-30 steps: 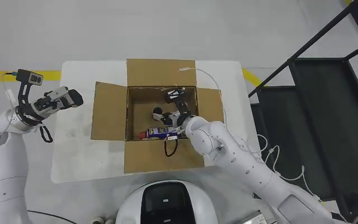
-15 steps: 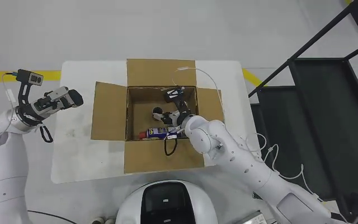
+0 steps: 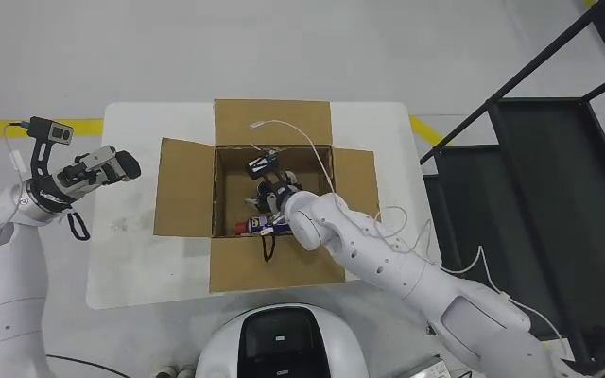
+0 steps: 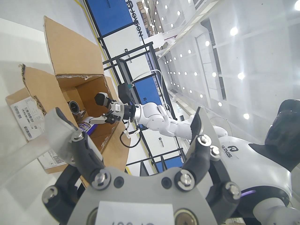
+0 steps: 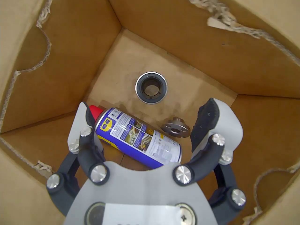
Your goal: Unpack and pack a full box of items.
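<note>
The right gripper [image 5: 147, 112] hangs inside the box [image 5: 164, 24], fingers spread above a spray can [image 5: 138, 136] lying by the near wall. A metal ring [image 5: 151, 87] and a flange [image 5: 175, 129] sit just beyond it. The left gripper [image 3: 115, 166], fingers apart and empty, hovers at the table's [image 3: 378, 132] left edge.

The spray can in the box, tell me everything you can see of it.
The spray can looks like metal, with a blue body, a yellow band, a printed label and a red cap. It lies on its side on the floor of the cardboard box, near one wall. The open right gripper hangs above it, one finger in front of the cap end; whether it touches cannot be told. A small metal flange lies close beside it, a dark ring farther off.
</note>
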